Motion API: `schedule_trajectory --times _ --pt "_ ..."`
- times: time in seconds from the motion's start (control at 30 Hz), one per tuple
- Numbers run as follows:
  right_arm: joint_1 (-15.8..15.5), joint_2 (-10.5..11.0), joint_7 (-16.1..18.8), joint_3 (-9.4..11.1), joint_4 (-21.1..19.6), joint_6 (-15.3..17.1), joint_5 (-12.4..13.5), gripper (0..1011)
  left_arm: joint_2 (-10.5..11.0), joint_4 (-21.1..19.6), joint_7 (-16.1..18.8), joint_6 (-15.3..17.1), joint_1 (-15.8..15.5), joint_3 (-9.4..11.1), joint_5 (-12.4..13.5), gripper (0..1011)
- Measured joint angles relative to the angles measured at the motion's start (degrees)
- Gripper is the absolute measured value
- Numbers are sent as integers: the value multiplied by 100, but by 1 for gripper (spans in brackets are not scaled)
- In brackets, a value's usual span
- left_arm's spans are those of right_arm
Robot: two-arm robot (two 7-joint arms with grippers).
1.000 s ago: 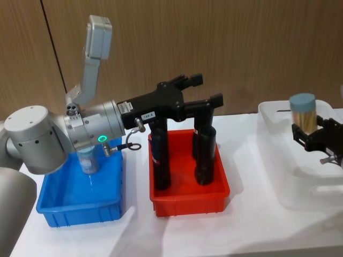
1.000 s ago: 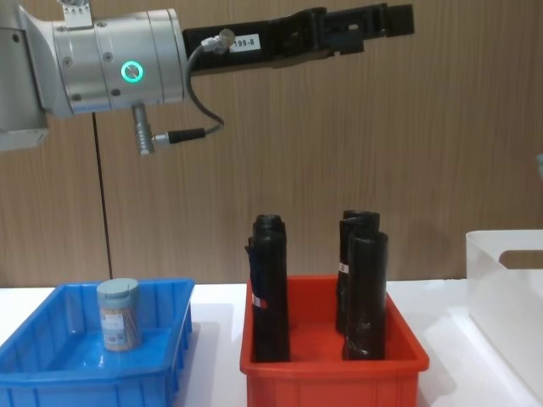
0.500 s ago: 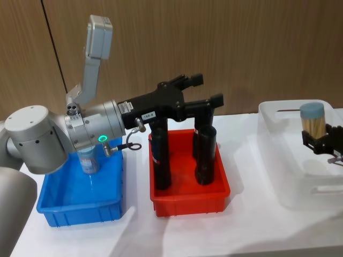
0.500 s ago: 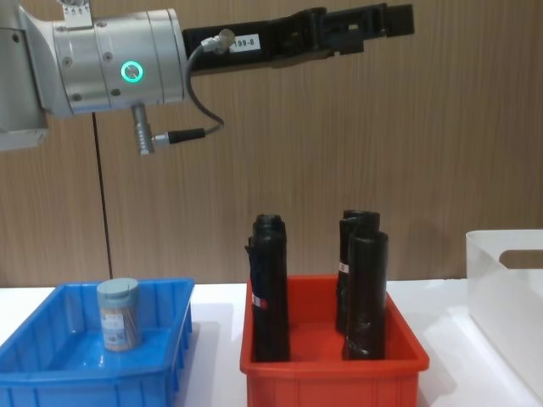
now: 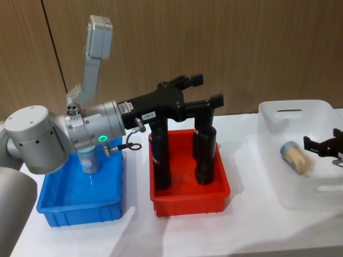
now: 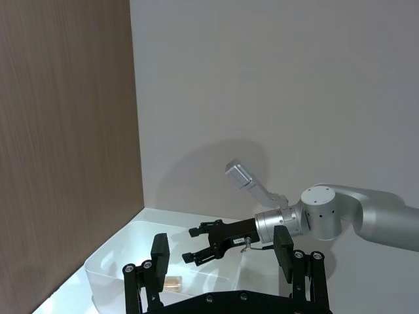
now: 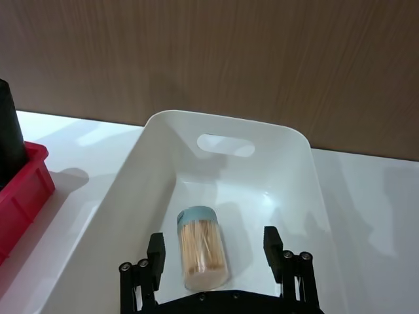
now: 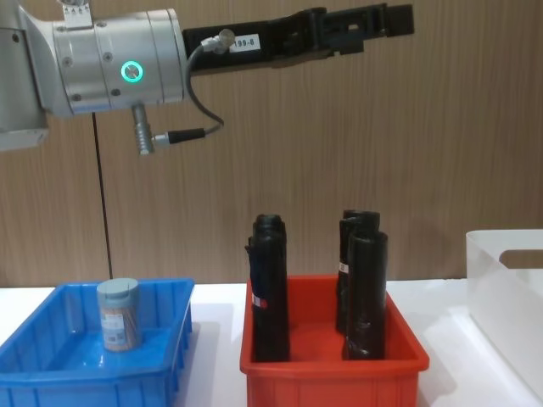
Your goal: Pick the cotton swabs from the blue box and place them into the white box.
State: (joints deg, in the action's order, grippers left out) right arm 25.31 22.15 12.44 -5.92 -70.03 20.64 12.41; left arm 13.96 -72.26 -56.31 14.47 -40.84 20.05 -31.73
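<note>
One jar of cotton swabs (image 5: 293,156) lies on its side on the floor of the white box (image 5: 272,176). My right gripper (image 5: 325,145) hovers just above it, open and apart from it. In the right wrist view the jar (image 7: 201,247) rests below my open right gripper (image 7: 213,250), inside the white box (image 7: 222,121). Another jar of cotton swabs (image 8: 118,314) stands upright in the blue box (image 8: 85,373), partly hidden by my left arm in the head view. My left gripper (image 5: 206,90) is open and empty, held high over the red bin.
A red bin (image 5: 187,206) with tall black rolls (image 5: 159,155) stands between the blue box (image 5: 80,211) and the white box. A wooden wall runs close behind the table. The left wrist view shows the right arm over the white box (image 6: 111,275).
My right gripper came down into the white box with the jar and let it go. The jar now lies on its side on the box floor. The left arm has not moved.
</note>
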Motion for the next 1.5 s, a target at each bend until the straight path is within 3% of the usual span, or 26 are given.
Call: schedule_trajectory --times 0.13,0.97,1.5 --pt "0 5 0 20 4 -22 45 1001 0 0 0 0 0 0 0 1004" --pt "-143 11 -70 55 -181 -199 181 1002 11 -32 77 -18 46 9 26 1004" --pt "-946 -84 -328 -195 -1137 -741 261 1002 165 -434 1151 -282 565 125 417 1004"
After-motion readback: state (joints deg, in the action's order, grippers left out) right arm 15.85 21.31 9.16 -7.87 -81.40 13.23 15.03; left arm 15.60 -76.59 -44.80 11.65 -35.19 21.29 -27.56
